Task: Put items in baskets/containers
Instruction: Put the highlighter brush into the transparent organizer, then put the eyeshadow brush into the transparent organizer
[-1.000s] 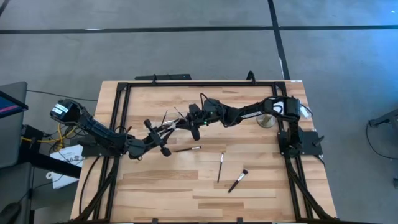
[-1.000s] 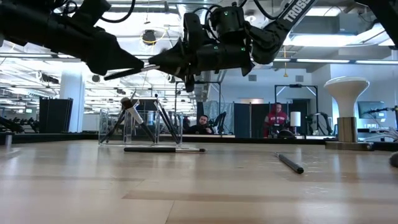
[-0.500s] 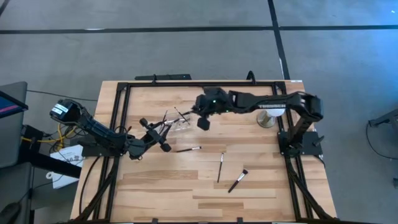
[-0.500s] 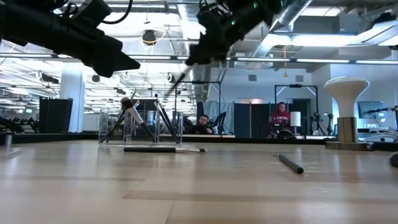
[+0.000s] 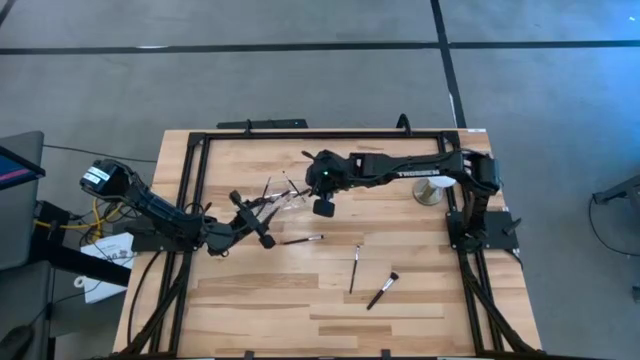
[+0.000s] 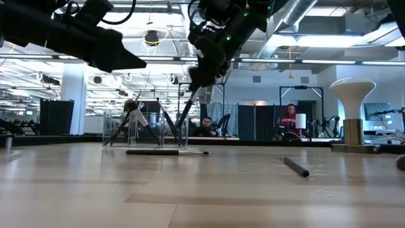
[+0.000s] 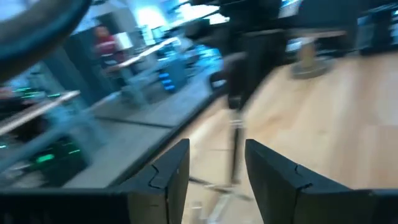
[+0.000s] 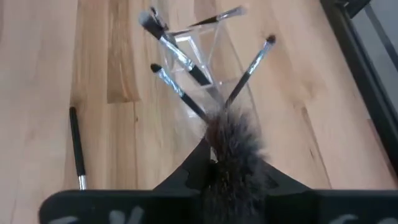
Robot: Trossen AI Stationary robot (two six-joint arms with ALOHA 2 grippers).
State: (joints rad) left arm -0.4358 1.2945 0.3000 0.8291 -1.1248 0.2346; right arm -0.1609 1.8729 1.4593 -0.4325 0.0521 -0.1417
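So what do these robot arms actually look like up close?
Both arms are dark and jointed, with black cables along them. The right arm bears white lettering and small green lights near its wrist. The left arm has a white-labelled base with yellow wires. Each ends in two flat dark fingers.

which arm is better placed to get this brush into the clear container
Right. The right gripper grips a fluffy-headed brush directly over the clear container. The left gripper stands open and empty beside it.

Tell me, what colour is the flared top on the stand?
White, seen best in the low view.
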